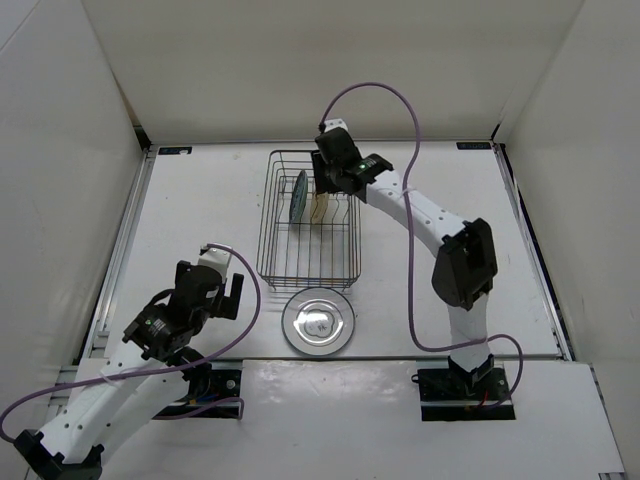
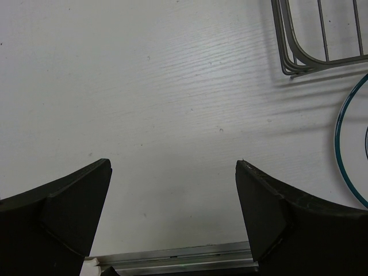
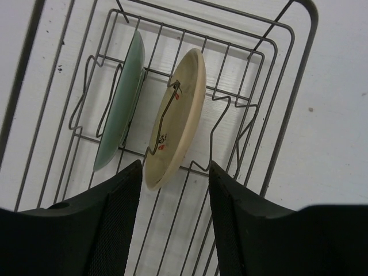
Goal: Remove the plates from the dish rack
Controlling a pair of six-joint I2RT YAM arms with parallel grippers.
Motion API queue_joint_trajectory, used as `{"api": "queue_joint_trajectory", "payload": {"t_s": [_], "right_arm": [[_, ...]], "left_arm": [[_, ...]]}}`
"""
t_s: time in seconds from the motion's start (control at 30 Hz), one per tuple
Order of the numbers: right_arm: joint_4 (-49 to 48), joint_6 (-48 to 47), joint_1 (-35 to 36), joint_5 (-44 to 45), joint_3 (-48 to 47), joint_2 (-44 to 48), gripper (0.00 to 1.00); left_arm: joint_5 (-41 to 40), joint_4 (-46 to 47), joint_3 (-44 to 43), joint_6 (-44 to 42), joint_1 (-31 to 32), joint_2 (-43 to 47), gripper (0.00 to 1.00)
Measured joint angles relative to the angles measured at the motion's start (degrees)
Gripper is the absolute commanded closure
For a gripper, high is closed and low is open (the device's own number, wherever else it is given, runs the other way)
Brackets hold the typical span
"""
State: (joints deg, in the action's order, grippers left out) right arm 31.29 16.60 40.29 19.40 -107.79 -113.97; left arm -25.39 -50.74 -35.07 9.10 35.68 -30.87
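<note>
The right gripper [image 3: 175, 172] hangs over the rectangular dark wire dish rack [image 1: 310, 255], its black jaws spread to either side of the lower rim of the cream round plate [image 3: 175, 118]. The left finger is just beside that rim and the right finger stands apart from it, so nothing is pinched. The cream plate stands on edge between the rack's bent wire dividers. The teal-green round plate [image 3: 122, 103] stands on edge in the slot beside it, on the rack's left side in the top view. The white round plate with thin dark rings [image 1: 318, 321] lies flat on the white table [image 2: 144, 86] just in front of the rack. The left gripper [image 2: 172, 163] hovers over bare table left of the rack, jaws wide apart and holding nothing
</note>
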Motion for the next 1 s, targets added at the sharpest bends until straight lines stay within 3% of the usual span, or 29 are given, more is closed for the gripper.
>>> {"api": "queue_joint_trajectory", "payload": {"t_s": [0.4,0.63,1.0], "right_arm": [[1.33,0.15,-0.04,1.6,-5.75,-10.99,0.57],[1.81,-0.31,-0.04,2.27,-7.74,-12.13,0.62],[0.79,0.66,-0.09,4.7,-7.85,-12.13,0.78]], "left_arm": [[0.57,0.09,0.0,-0.02,0.0,0.46,0.0],[0.57,0.13,0.0,0.0,0.0,1.38,0.0],[0.57,0.15,0.0,-0.02,0.0,1.55,0.0]]}}
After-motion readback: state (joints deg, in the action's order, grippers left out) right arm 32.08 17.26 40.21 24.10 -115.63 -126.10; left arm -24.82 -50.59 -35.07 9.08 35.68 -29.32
